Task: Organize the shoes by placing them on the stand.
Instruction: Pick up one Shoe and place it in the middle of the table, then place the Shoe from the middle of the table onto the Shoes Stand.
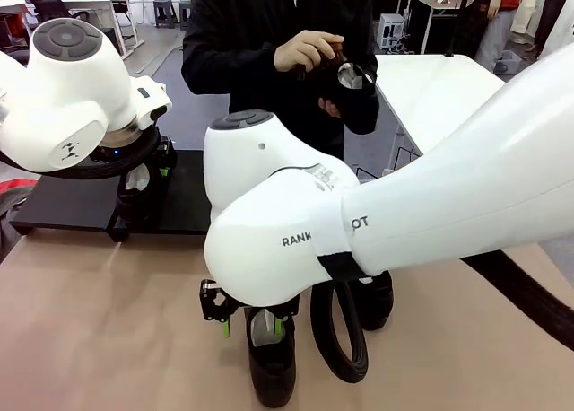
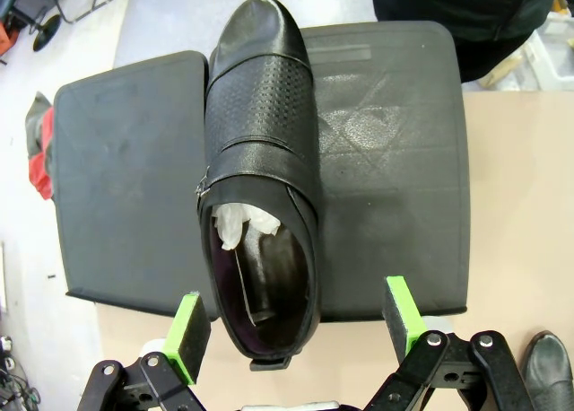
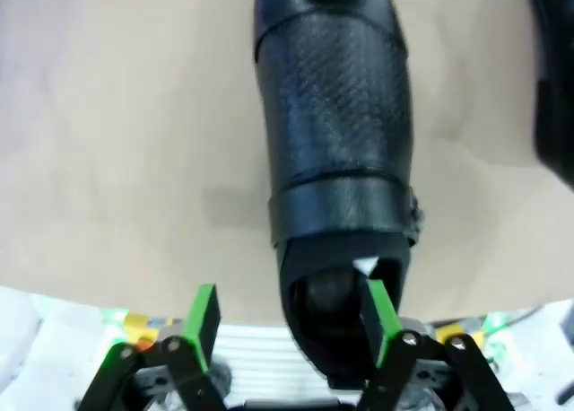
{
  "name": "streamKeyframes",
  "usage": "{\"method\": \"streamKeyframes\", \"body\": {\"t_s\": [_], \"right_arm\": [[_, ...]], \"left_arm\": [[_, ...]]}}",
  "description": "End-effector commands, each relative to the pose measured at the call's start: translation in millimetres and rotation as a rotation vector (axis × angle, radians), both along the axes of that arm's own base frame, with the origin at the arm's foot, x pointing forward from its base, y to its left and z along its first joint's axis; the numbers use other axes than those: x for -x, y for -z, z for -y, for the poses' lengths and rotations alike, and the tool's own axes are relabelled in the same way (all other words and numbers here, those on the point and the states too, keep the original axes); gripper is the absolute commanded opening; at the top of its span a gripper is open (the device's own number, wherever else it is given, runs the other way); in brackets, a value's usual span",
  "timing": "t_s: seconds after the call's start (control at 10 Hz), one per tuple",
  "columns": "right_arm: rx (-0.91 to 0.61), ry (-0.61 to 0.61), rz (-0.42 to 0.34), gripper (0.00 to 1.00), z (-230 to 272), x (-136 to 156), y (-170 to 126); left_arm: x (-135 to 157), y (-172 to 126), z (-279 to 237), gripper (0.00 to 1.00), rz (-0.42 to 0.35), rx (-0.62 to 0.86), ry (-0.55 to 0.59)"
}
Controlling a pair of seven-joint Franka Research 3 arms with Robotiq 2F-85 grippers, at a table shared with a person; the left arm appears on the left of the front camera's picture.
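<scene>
I am hovering my left gripper (image 2: 296,326) over the near edge of the stand (image 2: 395,160) with its jaws spread wide. The green pads (image 2: 188,335) are flanking the heel of the perforated shoe (image 2: 260,160) with a gap on each side, gripping nothing. That shoe is lying lengthwise on the stand's black top, toe pointing away from me and heel jutting past the near edge, with white paper (image 2: 242,222) showing in its opening. In the front view this gripper (image 1: 139,182) is hanging over the stand (image 1: 63,205) at the far left of the table (image 1: 108,321). My right gripper (image 3: 291,317) is also gaping. It is hanging low over the heel of a second shoe (image 3: 336,115), which is lying flat on the tan tabletop (image 3: 117,160). One pad (image 3: 204,317) is standing clear of the shoe's side, while the other is showing over the opening — I cannot tell whether it is touching the leather. From the front, this gripper (image 1: 256,326) is sitting right above that shoe (image 1: 273,371) near my edge of the table. A third shoe (image 1: 377,299) is resting just beside it, partly behind my arm. Across the table the person's hand (image 1: 305,50) is holding a fourth shoe (image 1: 359,97) up in the air, well apart from the stand.
</scene>
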State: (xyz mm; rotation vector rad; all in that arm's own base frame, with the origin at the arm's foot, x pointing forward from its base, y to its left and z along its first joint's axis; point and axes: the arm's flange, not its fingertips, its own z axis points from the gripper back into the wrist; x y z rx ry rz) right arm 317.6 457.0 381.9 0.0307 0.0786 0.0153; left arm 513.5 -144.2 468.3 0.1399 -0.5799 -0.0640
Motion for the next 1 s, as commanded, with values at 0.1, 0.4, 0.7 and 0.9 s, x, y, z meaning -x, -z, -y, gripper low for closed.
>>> {"method": "streamKeyframes", "body": {"t_s": [0.1, 0.4, 0.7, 0.9], "right_arm": [[0.0, 0.0, 0.0, 1.0, 0, 0, 0], [0.0, 0.0, 0.0, 1.0, 0, 0, 0], [0.0, 0.0, 0.0, 1.0, 0, 0, 0], [0.0, 0.0, 0.0, 1.0, 0, 0, 0]], "left_arm": [[0, 0, 1, 1.0, 0.01, -0.011, 0.0], [0, 0, 1, 1.0, 0.01, -0.011, 0.0], [0, 0, 1, 1.0, 0.01, -0.011, 0.0], [0, 0, 1, 1.0, 0.01, -0.011, 0.0]]}}
